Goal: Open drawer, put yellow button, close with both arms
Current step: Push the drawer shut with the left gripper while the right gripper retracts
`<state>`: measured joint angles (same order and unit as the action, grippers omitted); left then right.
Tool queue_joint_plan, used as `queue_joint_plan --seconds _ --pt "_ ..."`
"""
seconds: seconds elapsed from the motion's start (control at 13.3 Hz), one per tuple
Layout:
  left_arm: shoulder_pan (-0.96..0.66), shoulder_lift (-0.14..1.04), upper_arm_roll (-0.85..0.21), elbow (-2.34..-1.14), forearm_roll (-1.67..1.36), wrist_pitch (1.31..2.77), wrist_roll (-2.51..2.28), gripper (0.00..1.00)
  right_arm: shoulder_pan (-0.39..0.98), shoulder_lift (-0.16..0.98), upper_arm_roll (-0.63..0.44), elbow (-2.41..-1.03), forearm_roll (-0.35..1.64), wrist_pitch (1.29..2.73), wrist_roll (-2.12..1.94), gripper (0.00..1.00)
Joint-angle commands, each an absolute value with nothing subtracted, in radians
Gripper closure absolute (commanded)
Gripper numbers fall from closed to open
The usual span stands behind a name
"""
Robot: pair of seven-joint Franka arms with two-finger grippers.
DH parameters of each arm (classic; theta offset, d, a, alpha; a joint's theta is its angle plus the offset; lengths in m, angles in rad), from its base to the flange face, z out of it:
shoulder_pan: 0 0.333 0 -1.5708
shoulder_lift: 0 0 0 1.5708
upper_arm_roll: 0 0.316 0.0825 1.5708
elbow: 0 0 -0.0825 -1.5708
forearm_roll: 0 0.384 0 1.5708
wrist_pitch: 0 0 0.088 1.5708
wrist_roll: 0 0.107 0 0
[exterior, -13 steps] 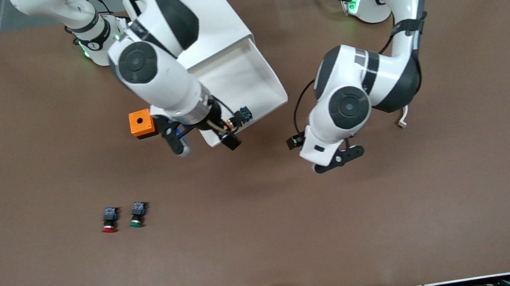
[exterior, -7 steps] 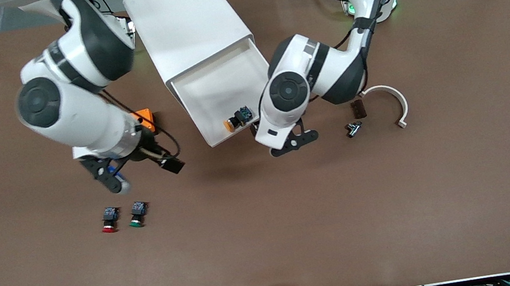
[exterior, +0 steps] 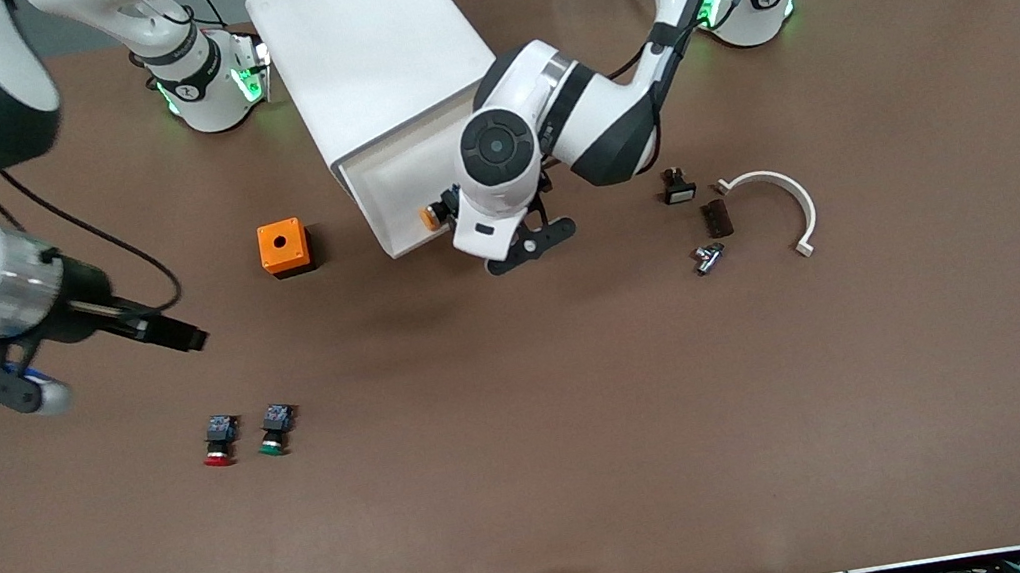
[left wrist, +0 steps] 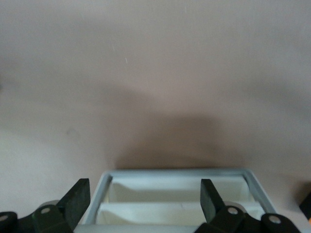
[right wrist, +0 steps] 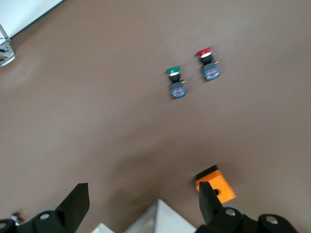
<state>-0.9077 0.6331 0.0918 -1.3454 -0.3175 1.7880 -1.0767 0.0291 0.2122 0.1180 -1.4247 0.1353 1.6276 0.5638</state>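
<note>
1. Hanging over the drawer's [exterior: 400,192] front edge, the left gripper [left wrist: 143,204] stood spread and empty.
2. Inside that half-open drawer lay the yellow button [exterior: 433,214].
3. Over bare table, the right gripper [right wrist: 141,206] gaped too.

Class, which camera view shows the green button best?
The right wrist view: the green button shows larger there, cap and body distinct, beside the red button. The front view shows it small but unobstructed on the table. The left wrist view does not show it.

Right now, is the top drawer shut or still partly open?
Partly open: the drawer juts from the cabinet, the yellow button inside, the left gripper at its front.
</note>
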Motion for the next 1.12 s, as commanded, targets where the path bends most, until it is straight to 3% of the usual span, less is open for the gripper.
queue_joint_plan --seconds 0.0,0.3,0.67,1.05 --pt "-0.910 0.627 0.023 -1.362 -0.331 1.784 -1.155 0.00 0.025 0.134 0.045 -1.457 0.127 1.582 0.354 0.00" --pt "-0.917 0.627 -0.043 -1.374 -0.330 1.756 -1.229 0.00 0.081 0.063 -0.092 -1.506 0.069 1.577 0.129 0.00" --pt "-0.933 0.627 -0.067 -1.374 -0.330 1.724 -1.253 0.00 0.126 0.022 -0.092 -1.540 -0.029 1.568 0.124 0.00" --pt "-0.904 0.626 -0.046 -1.370 -0.293 1.720 -1.247 0.00 0.080 0.015 -0.091 -1.552 -0.020 1.581 0.057 0.00"
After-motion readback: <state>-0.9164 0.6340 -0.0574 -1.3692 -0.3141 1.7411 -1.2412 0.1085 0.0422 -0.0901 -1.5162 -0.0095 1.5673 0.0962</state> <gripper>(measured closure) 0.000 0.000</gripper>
